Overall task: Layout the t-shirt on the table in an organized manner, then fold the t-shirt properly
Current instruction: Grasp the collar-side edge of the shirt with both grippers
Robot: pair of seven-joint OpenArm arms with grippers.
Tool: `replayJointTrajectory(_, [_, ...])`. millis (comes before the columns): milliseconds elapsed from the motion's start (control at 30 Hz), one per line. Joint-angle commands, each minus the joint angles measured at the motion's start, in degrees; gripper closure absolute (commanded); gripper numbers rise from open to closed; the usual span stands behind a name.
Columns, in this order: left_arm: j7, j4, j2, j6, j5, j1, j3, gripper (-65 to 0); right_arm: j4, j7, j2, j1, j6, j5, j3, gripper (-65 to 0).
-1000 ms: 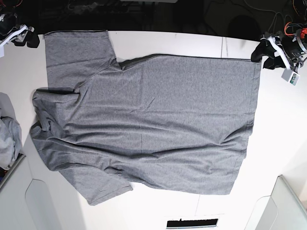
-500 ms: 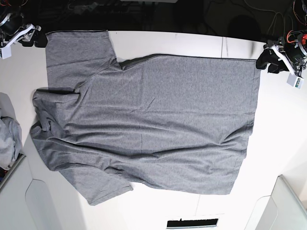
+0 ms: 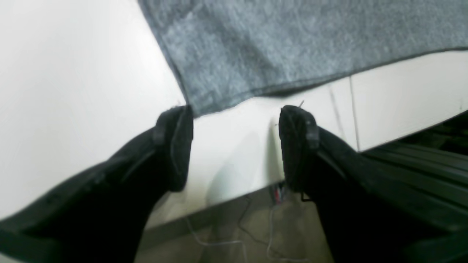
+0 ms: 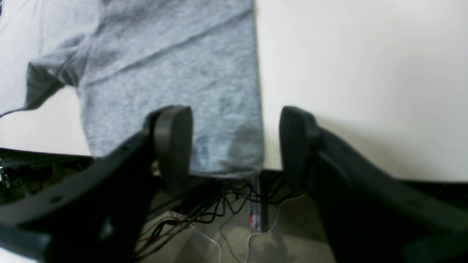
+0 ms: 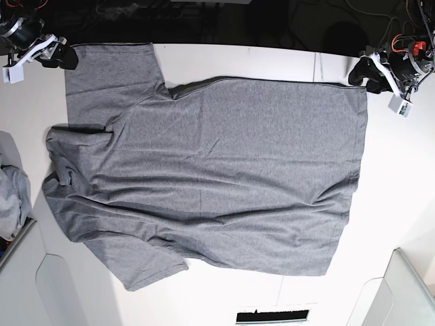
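The dark-grey t-shirt (image 5: 211,170) lies spread nearly flat on the white table (image 5: 258,58), collar to the left and hem to the right, with wrinkles near the collar and lower body. My left gripper (image 5: 367,76) is open and empty just off the hem's far corner; in the left wrist view (image 3: 236,142) its fingers straddle bare table below that shirt corner (image 3: 204,104). My right gripper (image 5: 60,58) is open at the far sleeve's end; in the right wrist view (image 4: 236,144) its fingers straddle the sleeve edge (image 4: 226,160) at the table's far edge.
A paler grey cloth bundle (image 5: 10,197) sits in a light grey bin at the left. Another light grey bin (image 5: 408,292) stands at the lower right. A dark seam line (image 5: 315,64) crosses the table. Cables hang beyond the far edge (image 4: 219,212).
The right gripper has moved inward, up to the sleeve's end. The left gripper has swung back toward the hem corner. The shirt has not moved.
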Motion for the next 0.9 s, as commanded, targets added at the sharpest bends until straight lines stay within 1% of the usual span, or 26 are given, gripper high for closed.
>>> replayJointTrajectory(0, [-0.59,0.02,-0.98,-0.33,-0.13,-0.31,-0.02,-39.5,0.48,-1.09,0.61,-0.22,0.39,-0.28,-0.33,-37.7])
replayJointTrajectory(267, [-0.57,-3.67,1.51,-0.35,0.96,-3.15,0.26,-39.5,0.50,-1.09,0.61,-0.20,0.63,0.15,-0.76,-37.7])
replayJointTrajectory(433, [-0.98,-3.67,1.51,-0.26,0.96,-3.48,0.26,-39.5,0.50,-1.09,0.63,-0.20,0.61,0.13,-0.76,-37.7])
replayJointTrajectory(500, [-1.01,-3.67,1.44,1.38,1.07,-3.48,0.24,-39.5,0.50,-1.09,0.63,-0.20,0.61,0.11,-0.76,-37.7])
replayJointTrajectory(567, [-1.05,-3.67,1.33,2.32,1.53,-3.48,0.20,-39.5,0.50,-1.09,0.63,-0.20,0.61,0.13,-0.76,-37.7])
replayJointTrajectory(867, [-2.36,-3.67,1.55,2.47,1.57,-3.48,0.22,-38.8,0.50,-1.11,0.61,-0.20,0.61,0.13,-0.76,-37.5])
